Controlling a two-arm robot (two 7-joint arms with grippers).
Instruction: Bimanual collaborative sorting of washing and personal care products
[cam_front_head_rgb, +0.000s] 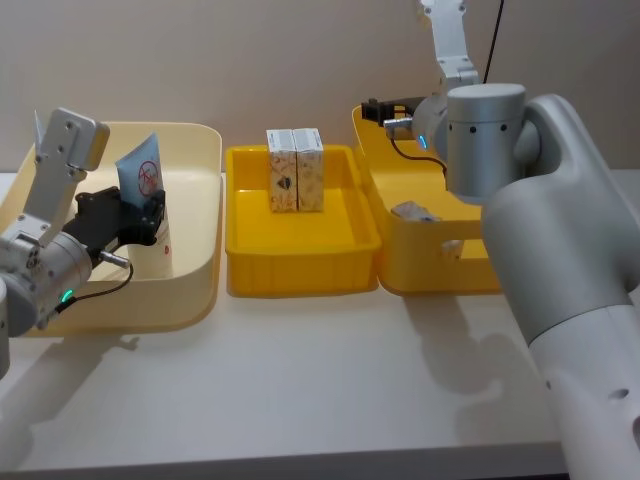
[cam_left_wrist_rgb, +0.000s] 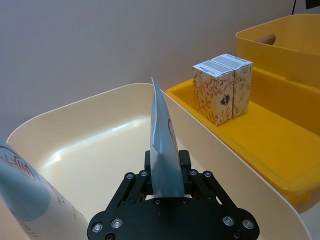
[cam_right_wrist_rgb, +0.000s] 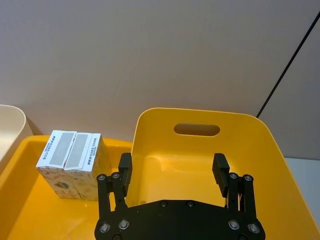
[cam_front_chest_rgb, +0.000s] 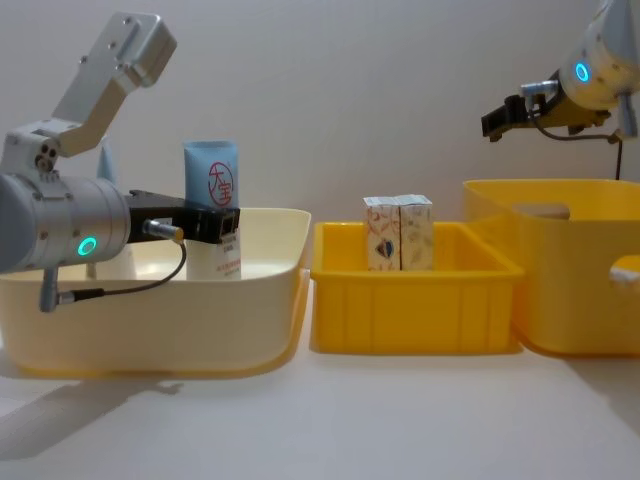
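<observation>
Left of frame: a pale blue squeeze tube (cam_front_head_rgb: 138, 168) with a red circular mark; a cream tub (cam_front_head_rgb: 205, 145). Centre: two cream cartons (cam_front_head_rgb: 295, 178) patterned with orange leaves; a bright yellow tray (cam_front_head_rgb: 300, 272). Right: a deeper amber-yellow bin (cam_front_head_rgb: 430, 268). Off-white table (cam_front_head_rgb: 300, 385).

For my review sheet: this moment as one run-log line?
left hand: shut on tube, upright in cream tub | right hand: open above deep yellow tub | two cartons: upright, side by side in yellow tray

**Left tool (cam_front_head_rgb: 152, 212) on tube, right tool (cam_front_head_rgb: 374, 110) over yellow tub (cam_front_head_rgb: 410, 270)**

Left tool clamps pale blue squeeze tube (cam_front_head_rgb: 142, 172) with a red mark, upright in cream tub (cam_front_head_rgb: 205, 140). Two patterned cartons (cam_front_head_rgb: 295, 170) stand touching in yellow tray (cam_front_head_rgb: 300, 262).
</observation>
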